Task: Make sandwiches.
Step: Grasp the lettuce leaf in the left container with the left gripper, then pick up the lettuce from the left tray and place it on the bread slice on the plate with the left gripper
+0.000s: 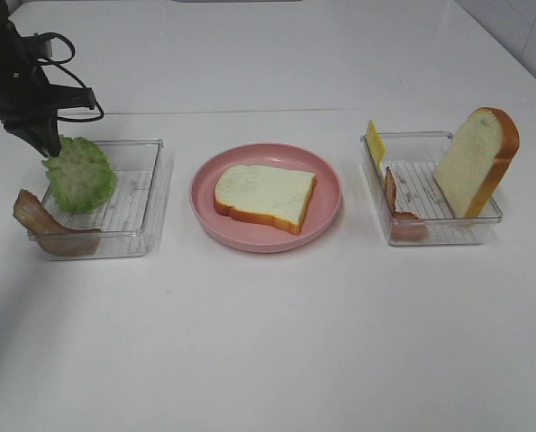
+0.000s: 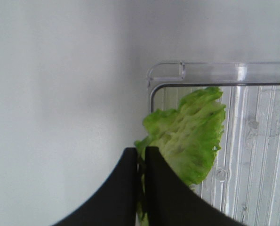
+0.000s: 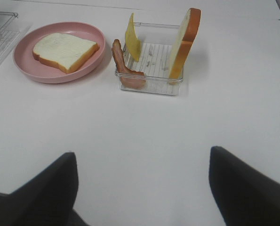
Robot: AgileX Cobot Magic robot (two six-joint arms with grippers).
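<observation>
Left claw (image 1: 49,142) pinching lettuce (image 1: 80,174) by edge, at left tray (image 1: 150,193). Right claw (image 3: 142,157) spread, near side. Bread (image 1: 266,195) on plate (image 1: 268,244), centre. Risk: thin edge grip, leaf may slip in transit.

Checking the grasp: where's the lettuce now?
Exterior high view, far left: the lettuce is pinched in the left claw over the left tray, behind the bacon strip on its corner.

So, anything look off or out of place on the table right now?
Nothing spilled or damaged. One bacon strip hangs over the front-left corner of the left tray, partly outside. In the right tray the bread slice stands on edge against the wall and the cheese pokes above the rim.
</observation>
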